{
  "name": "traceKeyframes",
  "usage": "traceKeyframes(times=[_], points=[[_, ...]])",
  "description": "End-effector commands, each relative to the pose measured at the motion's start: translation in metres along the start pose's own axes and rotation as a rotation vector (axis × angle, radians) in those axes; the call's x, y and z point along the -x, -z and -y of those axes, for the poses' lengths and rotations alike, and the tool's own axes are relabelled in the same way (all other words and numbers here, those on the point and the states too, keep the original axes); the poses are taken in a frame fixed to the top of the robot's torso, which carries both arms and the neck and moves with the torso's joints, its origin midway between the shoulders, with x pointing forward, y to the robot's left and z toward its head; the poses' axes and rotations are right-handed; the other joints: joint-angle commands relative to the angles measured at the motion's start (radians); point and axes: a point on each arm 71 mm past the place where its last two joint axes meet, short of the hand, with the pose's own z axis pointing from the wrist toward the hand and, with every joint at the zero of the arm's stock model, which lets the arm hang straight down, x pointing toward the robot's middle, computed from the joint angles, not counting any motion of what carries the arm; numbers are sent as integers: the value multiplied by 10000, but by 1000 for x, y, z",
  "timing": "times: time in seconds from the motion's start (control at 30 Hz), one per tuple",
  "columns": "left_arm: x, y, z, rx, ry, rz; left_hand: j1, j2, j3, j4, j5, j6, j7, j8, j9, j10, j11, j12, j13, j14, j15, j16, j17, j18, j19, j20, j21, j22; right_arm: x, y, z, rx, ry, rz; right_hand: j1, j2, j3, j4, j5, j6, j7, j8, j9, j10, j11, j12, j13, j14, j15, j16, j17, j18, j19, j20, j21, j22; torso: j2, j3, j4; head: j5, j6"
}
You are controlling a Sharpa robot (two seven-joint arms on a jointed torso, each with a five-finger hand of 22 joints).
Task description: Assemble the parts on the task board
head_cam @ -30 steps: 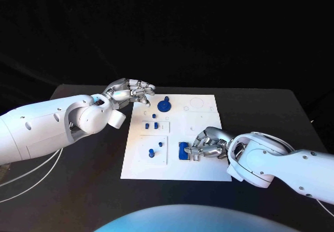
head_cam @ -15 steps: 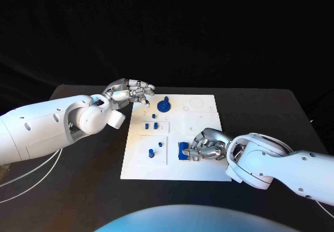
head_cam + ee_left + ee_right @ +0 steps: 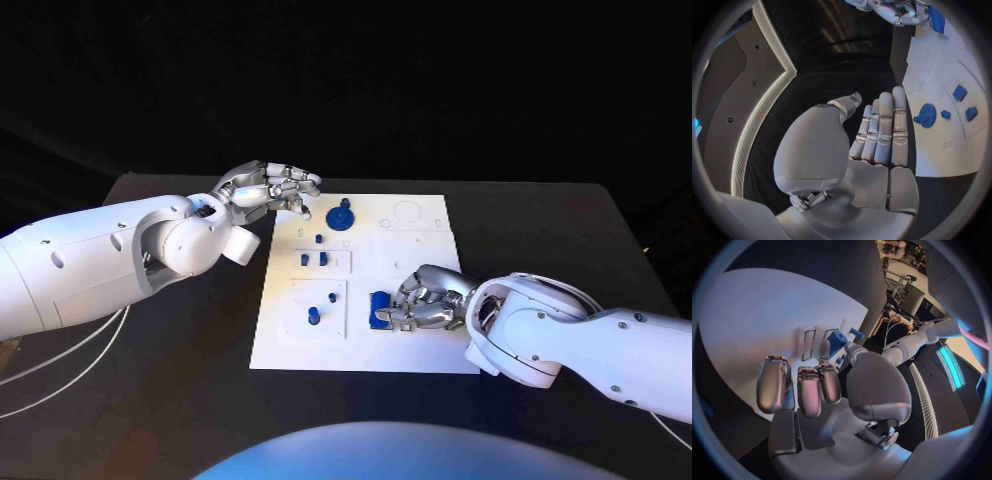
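The white task board point(image 3: 418, 345) lies mid-table. My right hand point(image 3: 428, 300) hovers over the board's near right part, closed above a blue block point(image 3: 379, 310) but not holding it. The right wrist view shows that block point(image 3: 837, 343) beyond the thumb tip, against the board point(image 3: 754, 315). My left hand point(image 3: 271, 189) hovers at the board's far left corner, fingers curled in with nothing in them. Its fingers point(image 3: 879, 132) lie close together beside the board point(image 3: 942, 70). A blue gear point(image 3: 340, 217) sits just right of it, also seen as the gear point(image 3: 927, 115) in the left wrist view.
Small blue pieces stand in the board's left half: a pair point(image 3: 315, 260) in one panel, two more point(image 3: 315, 318) in the panel nearer me. Bare black table point(image 3: 188, 370) lies on both sides of the board. The board's far right part shows outlined recesses point(image 3: 408, 213).
The right hand has shifted very slightly above the blue block, which stays where it was. The left hand has not moved.
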Motion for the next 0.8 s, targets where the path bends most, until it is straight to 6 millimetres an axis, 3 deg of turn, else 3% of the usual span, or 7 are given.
traceKeyframes(times=[0.03, 0.3, 0.33, 0.4, 0.8], points=[[-2, 0, 1, -65, 77, -165, -22, 72, -22, 24, 8, -71, 12, 32, -9, -47, -6, 35, 0, -69, 25, 36, -16, 43, 33, 42, -19, -7, -2, -1, 5, -271, 294, -97, 116, 108, 71, 19, -46, 74, -13, 46, 15, 196, -85, 52, 1407, 891, -57, 48, 1895, -137, 121, -46, 55, 1826, -2, 2, -4, -1, -5], [-2, 0, 1, -58, 76, -161, -22, 72, -22, 24, 8, -71, 12, 32, -9, -47, -6, 35, 0, -69, 25, 36, -16, 43, 33, 42, -19, -7, 4, -2, 14, -451, 497, 224, 317, 205, 188, -8, -42, 118, -68, 111, 61, 289, -133, 189, 1528, 906, -94, 72, 1959, -164, 176, -79, 199, 1876, -1, 5, -10, 9, -4], [-2, 0, 1, -57, 75, -159, -22, 72, -22, 24, 8, -71, 12, 32, -9, -47, -6, 35, 0, -69, 25, 36, -16, 43, 33, 42, -19, -7, 5, -1, 14, -413, 610, 292, 451, 178, 242, -66, -98, 100, -80, 119, 74, 278, -145, 167, 1510, 906, -109, 72, 1959, -162, 176, -93, 185, 1878, 1, 6, -11, 13, -5], [-2, 0, 1, -53, 74, -155, -23, 74, -20, 26, 8, -79, 14, 47, -14, -56, -4, 52, -2, -74, 26, 36, -18, 42, 35, 43, -27, -14, 6, -1, 14, -310, 870, 431, 606, 153, 372, -92, -660, 80, -83, 128, 90, 285, -152, 176, 1523, 908, -119, 75, 1969, -170, 191, -108, 216, 1896, 5, 7, -13, 19, -9], [-1, 0, 0, -44, 69, -137, -23, 74, -20, 26, 8, -79, 14, 47, -14, -56, -4, 52, -2, -74, 26, 36, -18, 42, 35, 43, -27, -14, 11, 5, 11, 248, 926, 1035, 588, 38, 383, -47, -766, 92, -69, 137, 96, 282, -142, 166, 1519, 905, -115, 69, 1954, -170, 192, -110, 207, 1902, -1, 9, -8, 11, 6]])
